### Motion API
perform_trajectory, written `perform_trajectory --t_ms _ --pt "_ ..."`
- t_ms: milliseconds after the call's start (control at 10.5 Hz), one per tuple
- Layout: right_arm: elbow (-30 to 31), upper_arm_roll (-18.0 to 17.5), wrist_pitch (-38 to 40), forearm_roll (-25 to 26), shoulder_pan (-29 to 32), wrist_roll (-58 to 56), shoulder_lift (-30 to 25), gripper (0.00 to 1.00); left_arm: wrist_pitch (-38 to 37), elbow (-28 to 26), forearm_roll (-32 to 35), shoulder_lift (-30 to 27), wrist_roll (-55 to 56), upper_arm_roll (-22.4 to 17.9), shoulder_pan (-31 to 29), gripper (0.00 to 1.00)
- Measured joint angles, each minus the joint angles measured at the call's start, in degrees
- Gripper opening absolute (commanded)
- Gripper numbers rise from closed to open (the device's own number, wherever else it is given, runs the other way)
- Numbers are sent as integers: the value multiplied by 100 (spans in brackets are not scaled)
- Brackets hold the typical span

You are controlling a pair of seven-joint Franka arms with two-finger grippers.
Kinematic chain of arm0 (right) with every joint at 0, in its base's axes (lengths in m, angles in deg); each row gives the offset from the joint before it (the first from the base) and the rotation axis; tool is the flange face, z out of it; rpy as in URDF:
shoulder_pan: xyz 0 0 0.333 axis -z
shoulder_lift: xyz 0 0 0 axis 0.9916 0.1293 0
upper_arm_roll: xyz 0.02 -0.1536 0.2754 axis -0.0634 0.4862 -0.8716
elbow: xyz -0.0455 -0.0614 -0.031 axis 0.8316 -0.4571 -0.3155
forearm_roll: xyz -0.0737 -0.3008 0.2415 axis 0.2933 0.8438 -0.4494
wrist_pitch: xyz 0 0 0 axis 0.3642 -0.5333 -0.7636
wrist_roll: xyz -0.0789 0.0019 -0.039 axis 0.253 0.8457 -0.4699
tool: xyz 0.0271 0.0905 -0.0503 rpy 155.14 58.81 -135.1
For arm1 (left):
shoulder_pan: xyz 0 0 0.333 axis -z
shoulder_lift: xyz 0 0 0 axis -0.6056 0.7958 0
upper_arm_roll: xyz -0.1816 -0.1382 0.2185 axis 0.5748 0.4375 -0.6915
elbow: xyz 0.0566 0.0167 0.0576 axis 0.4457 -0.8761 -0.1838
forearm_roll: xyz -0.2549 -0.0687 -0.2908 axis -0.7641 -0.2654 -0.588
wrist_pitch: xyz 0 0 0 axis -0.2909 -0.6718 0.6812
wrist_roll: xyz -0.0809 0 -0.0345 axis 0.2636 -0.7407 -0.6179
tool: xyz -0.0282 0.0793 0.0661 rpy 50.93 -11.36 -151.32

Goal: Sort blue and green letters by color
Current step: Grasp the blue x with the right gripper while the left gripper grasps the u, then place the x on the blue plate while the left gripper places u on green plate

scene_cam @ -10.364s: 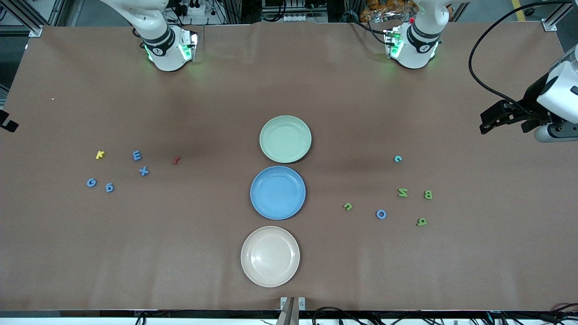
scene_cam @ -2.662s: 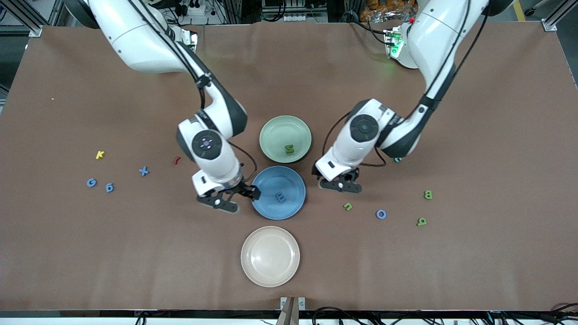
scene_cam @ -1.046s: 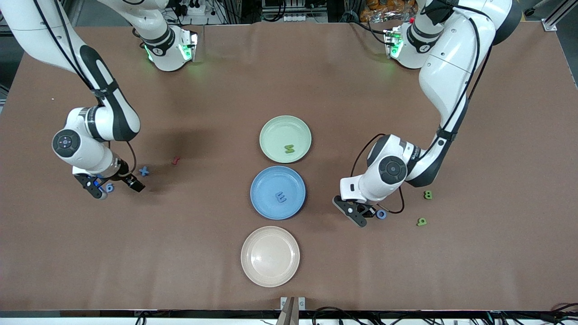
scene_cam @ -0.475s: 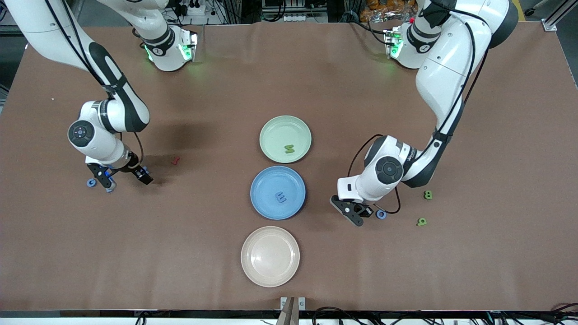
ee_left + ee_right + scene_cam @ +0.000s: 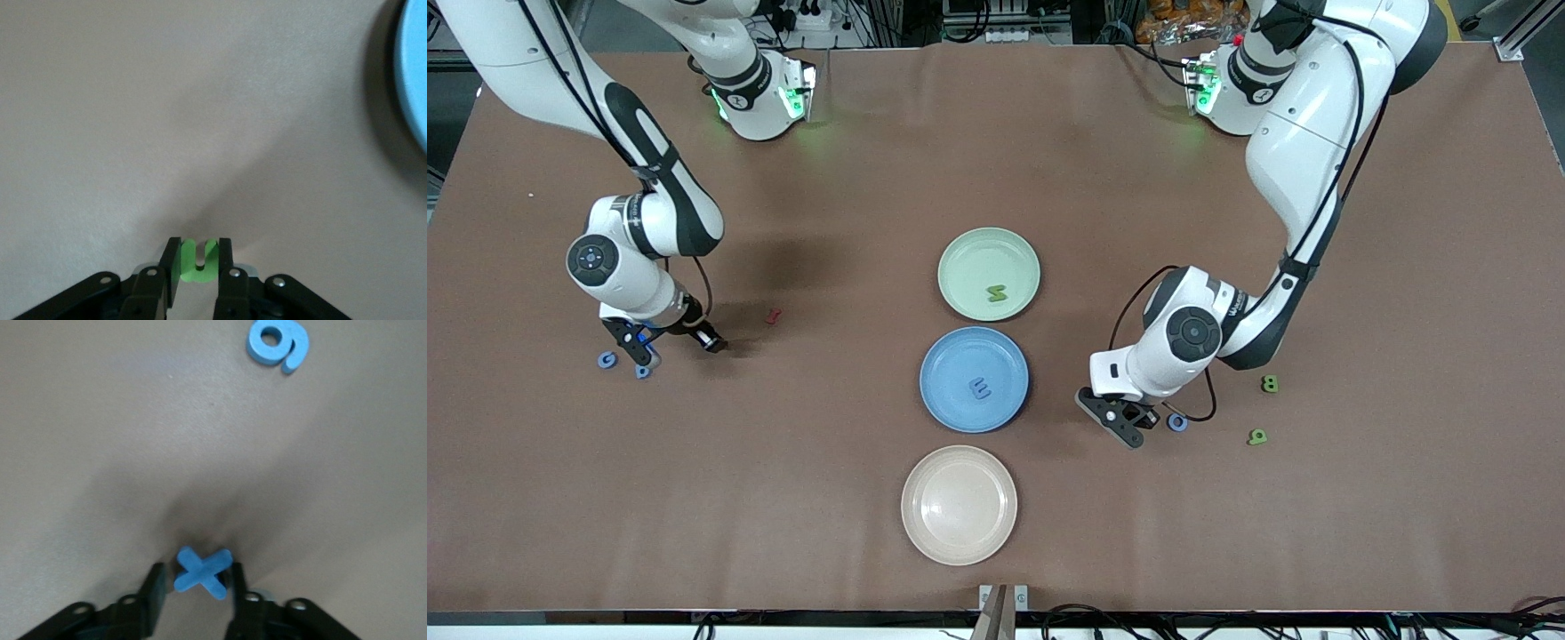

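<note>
A green Z (image 5: 996, 292) is seen lying in the green plate (image 5: 965, 252), and a blue E (image 5: 981, 388) in the blue plate (image 5: 951, 363); the beige plate (image 5: 959, 505) holds nothing. The left gripper (image 5: 197, 268), low over the table between the blue plate and the blue O (image 5: 1177, 422), is clenched on a green u (image 5: 198, 263), which is pinched between its fingers. A blue X (image 5: 202, 573) lies between the closing fingers of the right gripper (image 5: 198, 585), apparently still on the table, near a blue g (image 5: 279, 345) and a blue G (image 5: 607, 360). A green B (image 5: 1269, 384) and a green g (image 5: 1256, 436) remain toward the left arm's end.
</note>
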Motion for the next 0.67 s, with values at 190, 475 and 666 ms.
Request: perform_trajectory --t_ms 190,475,666 --pt "3 -5 -26 173 8 -12 -9 0 -604 -81 0 -305 692 152 96 0" --pt "-7 3 -27 355 23 -286 -12 0 -1167 -690 0 -1033 2057 485 412 0" --pt "-248 -1 198 404 -25 -776 -69 0 -1172 -1123 0 -1269 3316 813 659 0"
